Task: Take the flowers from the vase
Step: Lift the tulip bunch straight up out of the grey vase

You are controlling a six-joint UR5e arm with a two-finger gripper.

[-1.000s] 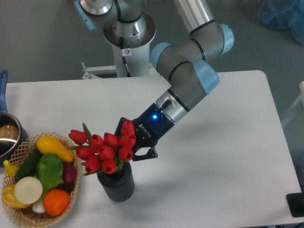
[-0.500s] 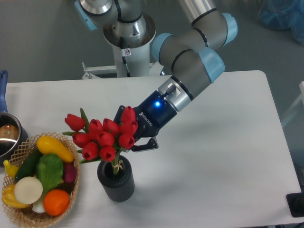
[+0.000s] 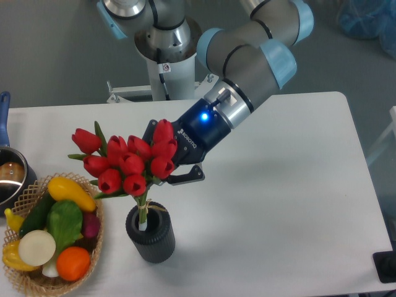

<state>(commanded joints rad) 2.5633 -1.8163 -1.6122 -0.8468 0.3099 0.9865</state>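
Observation:
The flowers (image 3: 127, 162) are a bunch of red tulip buds with green leaves, raised above the vase (image 3: 150, 232). Their pale green stems (image 3: 143, 212) still reach into the vase's mouth. The vase is small, dark grey and ribbed, and stands upright on the white table (image 3: 278, 185). My gripper (image 3: 168, 166) is shut on the flowers at the right side of the bunch, its fingertips mostly hidden behind the buds.
A wicker basket (image 3: 93, 253) of colourful vegetables sits at the front left, close to the vase. A metal pot (image 3: 11, 179) with a blue handle (image 3: 4, 117) stands at the left edge. The robot base (image 3: 167, 55) is behind the table.
My gripper has moved up and slightly left with the flowers. The bunch has risen, so more of the stems shows above the vase mouth. The vase has stayed in place.

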